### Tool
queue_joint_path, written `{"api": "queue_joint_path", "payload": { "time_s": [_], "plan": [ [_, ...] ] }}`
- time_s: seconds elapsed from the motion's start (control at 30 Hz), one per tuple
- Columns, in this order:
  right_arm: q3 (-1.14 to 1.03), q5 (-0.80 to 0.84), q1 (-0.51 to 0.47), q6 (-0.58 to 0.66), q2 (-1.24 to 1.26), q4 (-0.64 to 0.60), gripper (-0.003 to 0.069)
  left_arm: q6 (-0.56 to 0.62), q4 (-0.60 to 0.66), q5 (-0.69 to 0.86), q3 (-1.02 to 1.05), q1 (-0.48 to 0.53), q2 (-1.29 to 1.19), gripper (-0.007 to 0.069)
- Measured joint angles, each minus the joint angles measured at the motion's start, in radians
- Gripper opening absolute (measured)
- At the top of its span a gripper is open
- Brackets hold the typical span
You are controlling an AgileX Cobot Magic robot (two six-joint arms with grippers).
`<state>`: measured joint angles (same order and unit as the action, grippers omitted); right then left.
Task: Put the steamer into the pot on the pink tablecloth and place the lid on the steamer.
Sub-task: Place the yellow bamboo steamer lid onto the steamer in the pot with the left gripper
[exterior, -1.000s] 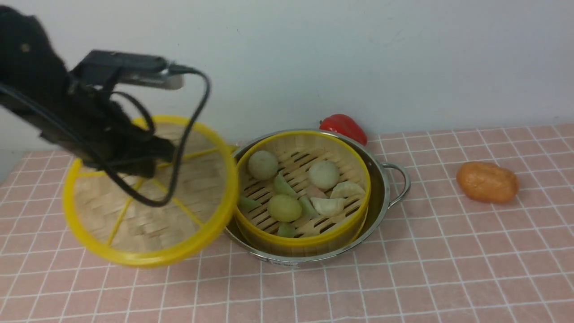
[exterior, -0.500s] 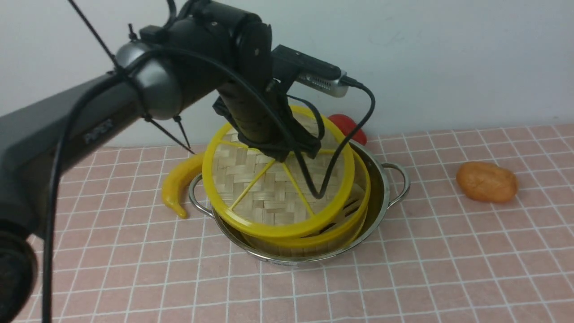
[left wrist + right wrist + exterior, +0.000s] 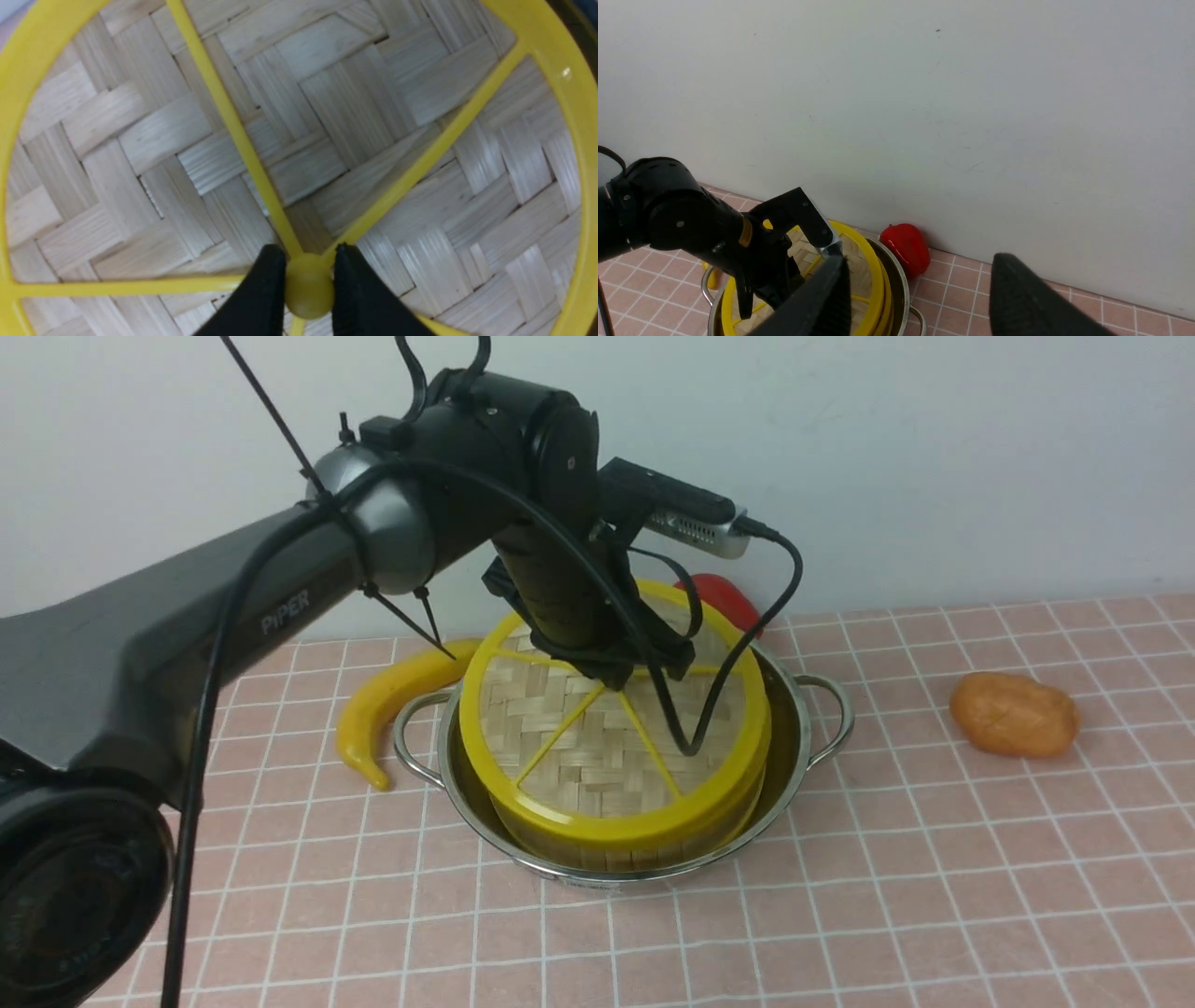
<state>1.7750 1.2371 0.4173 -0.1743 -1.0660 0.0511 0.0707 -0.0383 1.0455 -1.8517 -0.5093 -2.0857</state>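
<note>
The steel pot stands on the pink tablecloth and holds the steamer. The woven lid with yellow rim and spokes lies on top of the steamer and hides its buns. My left gripper is over the lid's centre. In the left wrist view my left gripper is shut on the lid's yellow centre knob. My right gripper is open and empty, raised off to the right, out of the front view. The pot and lid also show in the right wrist view.
A yellow banana lies just left of the pot, touching its handle area. A red pepper sits behind the pot by the wall. An orange bun-like object lies at the right. The wall is close behind.
My left arm has carried the lid from the left of the pot over it and lowered it flat onto the steamer. The buns are now covered.
</note>
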Motion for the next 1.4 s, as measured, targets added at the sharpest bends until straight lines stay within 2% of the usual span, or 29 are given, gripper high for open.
{"api": "queue_joint_path", "payload": {
  "time_s": [1.4],
  "plan": [
    [0.000,0.000,0.000,-0.001,0.000,0.000,0.0407,0.001,0.006,-0.038,-0.017,0.000,-0.056,0.0121]
  ]
}}
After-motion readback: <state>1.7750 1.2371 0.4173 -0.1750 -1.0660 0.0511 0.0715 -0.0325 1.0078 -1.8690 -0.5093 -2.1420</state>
